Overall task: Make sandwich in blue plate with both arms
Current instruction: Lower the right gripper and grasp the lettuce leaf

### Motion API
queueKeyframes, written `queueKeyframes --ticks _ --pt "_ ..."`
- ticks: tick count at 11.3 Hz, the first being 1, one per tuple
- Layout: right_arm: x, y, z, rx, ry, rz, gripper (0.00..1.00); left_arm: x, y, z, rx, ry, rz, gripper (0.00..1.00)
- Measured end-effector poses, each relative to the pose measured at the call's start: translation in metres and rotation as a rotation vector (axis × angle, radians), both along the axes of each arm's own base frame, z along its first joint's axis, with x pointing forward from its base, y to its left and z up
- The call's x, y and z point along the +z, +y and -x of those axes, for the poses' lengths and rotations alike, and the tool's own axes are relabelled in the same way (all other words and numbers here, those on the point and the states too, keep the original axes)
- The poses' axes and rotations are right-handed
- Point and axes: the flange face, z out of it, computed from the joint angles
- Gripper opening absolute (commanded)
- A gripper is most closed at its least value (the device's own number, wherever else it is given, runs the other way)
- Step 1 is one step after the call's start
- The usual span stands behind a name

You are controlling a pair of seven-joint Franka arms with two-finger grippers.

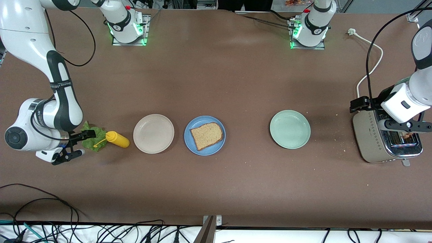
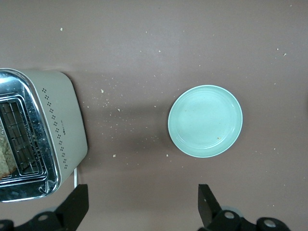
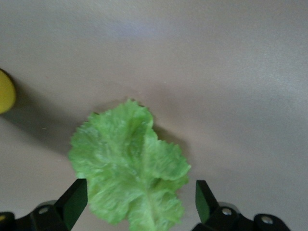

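My right hand (image 1: 75, 145) hung over the crinkly green lettuce leaf (image 3: 129, 166) at the right arm's end of the brown bench (image 1: 216, 84), fingers spread wide and holding nothing. My left hand (image 1: 403, 125) hung over bare bench beside the beige and chrome toaster (image 1: 384, 136) at the left arm's end, also wide and empty.

The round mid-blue plate (image 1: 192, 141) sat mid-bench and already carried one speckled brown bread slice (image 1: 206, 135). A second slice (image 2: 5, 156) stood in a toaster slot, so by my judgement the sandwich was at its first layer only.

Risks noted:
- The leaf lay flat and thin on the bench. A descent stopping short would close my fingers on air; a pinch at a frilled edge could tear it or let it slip in transit.
- The yellow squeeze bottle (image 1: 117, 139) lay touching or just beside the leaf, on the side toward the plates. A sideways drift of my right hand could knock it rolling toward the beige round plate (image 1: 153, 133).
- The slice in the toaster sat low between the wire guides. A skewed entry could jam my fingers on the chrome rim or crumble the bread.
- Both arms end at the blue plate; arriving together could mean collision.
- The pale green plate (image 2: 205, 121) was a possible wrong target.
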Motion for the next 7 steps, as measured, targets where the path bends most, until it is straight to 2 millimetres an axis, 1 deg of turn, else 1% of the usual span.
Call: queueKeyframes --ticks 2,3,6,7 --pt "-0.017 -0.012 0.009 0.02 -0.019 -0.006 1.0 0.0 0.0 0.0 0.0 0.0 0.0 1.0" --pt "-0.021 -0.014 0.011 0.022 -0.019 -0.008 1.0 0.0 0.0 0.0 0.0 0.0 0.0 1.0" --pt "-0.028 -0.012 0.013 0.012 -0.017 -0.024 0.98 0.0 0.0 0.0 0.0 0.001 0.0 1.0" --pt "-0.03 -0.011 0.013 0.012 -0.016 -0.026 0.91 0.0 0.0 0.0 0.0 0.001 0.0 1.0"
